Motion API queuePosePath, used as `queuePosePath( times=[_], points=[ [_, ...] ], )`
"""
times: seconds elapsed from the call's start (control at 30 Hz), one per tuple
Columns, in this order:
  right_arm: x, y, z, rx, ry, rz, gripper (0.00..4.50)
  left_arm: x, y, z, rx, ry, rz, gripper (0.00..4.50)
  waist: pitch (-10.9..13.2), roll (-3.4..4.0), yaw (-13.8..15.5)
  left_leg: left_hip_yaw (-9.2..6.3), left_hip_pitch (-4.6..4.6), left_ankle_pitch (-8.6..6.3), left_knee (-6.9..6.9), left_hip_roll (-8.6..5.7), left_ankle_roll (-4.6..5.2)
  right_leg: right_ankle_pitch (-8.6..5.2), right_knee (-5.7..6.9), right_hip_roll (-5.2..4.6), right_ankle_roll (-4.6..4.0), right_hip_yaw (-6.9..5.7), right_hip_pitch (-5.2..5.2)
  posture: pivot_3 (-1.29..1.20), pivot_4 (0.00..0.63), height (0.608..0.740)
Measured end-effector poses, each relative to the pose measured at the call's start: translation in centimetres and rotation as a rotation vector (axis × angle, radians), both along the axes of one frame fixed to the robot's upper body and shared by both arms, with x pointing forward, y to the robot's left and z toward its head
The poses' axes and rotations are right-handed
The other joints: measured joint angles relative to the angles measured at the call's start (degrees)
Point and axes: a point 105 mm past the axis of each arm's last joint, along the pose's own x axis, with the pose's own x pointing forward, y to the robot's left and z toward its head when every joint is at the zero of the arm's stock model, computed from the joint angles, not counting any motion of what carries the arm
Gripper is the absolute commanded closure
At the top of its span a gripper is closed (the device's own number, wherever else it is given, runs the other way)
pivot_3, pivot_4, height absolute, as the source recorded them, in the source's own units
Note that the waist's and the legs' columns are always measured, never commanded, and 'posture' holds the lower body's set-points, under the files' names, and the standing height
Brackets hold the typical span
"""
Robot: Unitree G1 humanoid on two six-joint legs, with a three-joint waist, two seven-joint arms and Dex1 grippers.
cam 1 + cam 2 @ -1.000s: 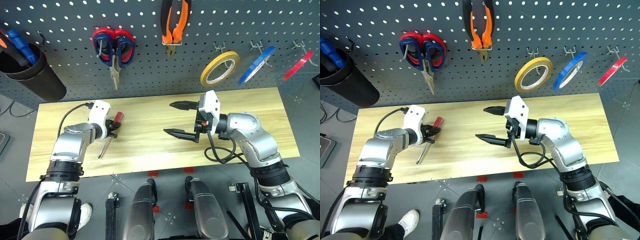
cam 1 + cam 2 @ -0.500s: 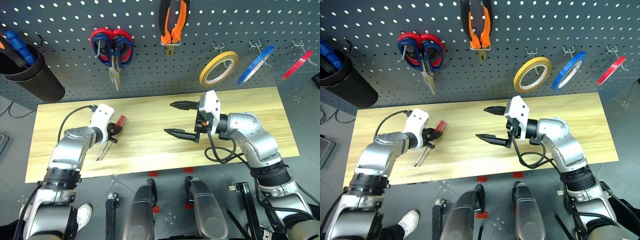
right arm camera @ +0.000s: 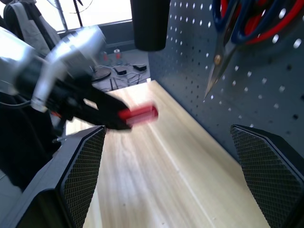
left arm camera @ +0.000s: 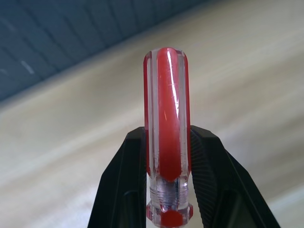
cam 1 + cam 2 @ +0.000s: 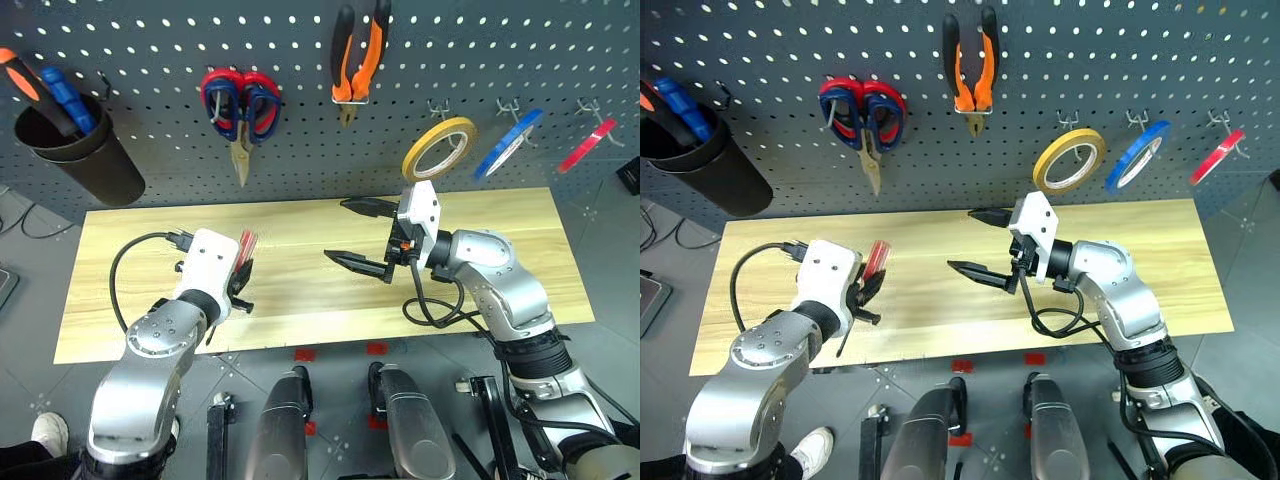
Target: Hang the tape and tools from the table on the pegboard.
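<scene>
My left gripper (image 5: 238,274) is shut on the slim red-handled screwdriver (image 5: 245,246), held above the table (image 5: 300,300) near its left front. In the left wrist view the clear red handle (image 4: 167,137) stands clamped between both black fingers (image 4: 124,183). My right gripper (image 5: 338,231) hangs open over the middle of the table, pointing left, nothing between its fingers (image 3: 71,180). On the pegboard (image 5: 150,40) hang the red-and-blue-handled scissors (image 5: 240,100), the orange-and-black pliers (image 5: 357,60), and the red tape (image 5: 588,145) at far right.
A yellow tape roll (image 5: 438,148) and a blue roll (image 5: 510,143) hang on hooks right of the pliers. A black cup (image 5: 80,150) with orange and blue screwdrivers is fixed to the board at upper left. A black cable (image 5: 125,265) loops from my left wrist.
My left arm has drawn back toward me and risen, carrying the screwdriver up off the wood. The right gripper has stayed put and open. The camera view has shifted slightly.
</scene>
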Motion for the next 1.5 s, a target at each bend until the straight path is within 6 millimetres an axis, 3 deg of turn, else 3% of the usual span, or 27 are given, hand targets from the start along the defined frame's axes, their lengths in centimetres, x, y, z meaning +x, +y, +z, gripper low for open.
queuePosePath(
  times=[0.2,0.3,0.5,0.7,1.13,1.4,1.5],
  points=[
    [-0.3,0.2,1.7,0.117,0.015,-0.001,0.0,-1.9,1.0,2.5,0.122,-0.194,0.13,3.57,-2.6,-0.02,0.2,-0.06,-0.01,0.0,-0.06,0.0,0.0,0.0,-0.06,0.04,0.0,0.04,0.01,-0.05,0.231,0.74],
    [-0.7,0.3,2.8,0.183,0.025,0.013,0.0,-2.3,1.0,5.4,0.202,-0.358,0.153,3.57,-3.9,-0.08,0.8,-0.08,-0.01,0.0,-0.06,-0.05,0.0,0.0,-0.12,0.03,0.0,0.07,0.07,-0.05,0.213,0.74],
    [-0.8,0.3,4.7,0.282,0.028,0.003,0.0,-2.5,2.3,13.7,0.305,-0.716,0.259,3.57,-6.2,-0.32,1.4,-0.12,0.0,-0.01,-0.07,-0.1,0.01,0.0,-0.19,0.1,-0.01,0.05,0.12,-0.06,0.192,0.74],
    [-0.8,0.9,6.5,0.316,-0.014,0.004,0.0,-0.8,4.2,17.5,0.31,-0.807,0.317,3.57,-7.2,-0.34,1.2,-0.11,0.0,-0.01,-0.09,-0.09,0.02,0.01,-0.24,0.15,-0.01,0.04,0.12,-0.06,0.179,0.74],
    [1.0,2.4,7.4,0.344,-0.069,-0.078,0.0,4.5,6.1,20.6,0.174,-0.873,0.312,3.57,-7.6,-0.38,1.0,-0.03,0.0,-0.01,-0.01,-0.13,0.02,0.01,0.05,0.13,-0.02,0.08,0.0,-0.09,0.189,0.74],
    [1.6,2.2,7.0,0.331,-0.081,-0.119,0.0,6.4,6.6,19.6,0.111,-0.855,0.343,3.57,-7.6,-0.39,0.5,-0.01,0.0,-0.01,0.01,-0.14,0.02,0.01,0.39,0.12,-0.02,0.1,-0.06,-0.11,0.203,0.74],
    [1.7,2.0,6.7,0.314,-0.084,-0.135,0.0,6.9,6.4,18.3,0.074,-0.82,0.347,3.57,-7.6,-0.38,0.1,-0.01,0.0,-0.01,0.02,-0.14,0.02,0.01,0.42,0.12,-0.02,0.12,-0.06,-0.11,0.207,0.74]
  ],
)
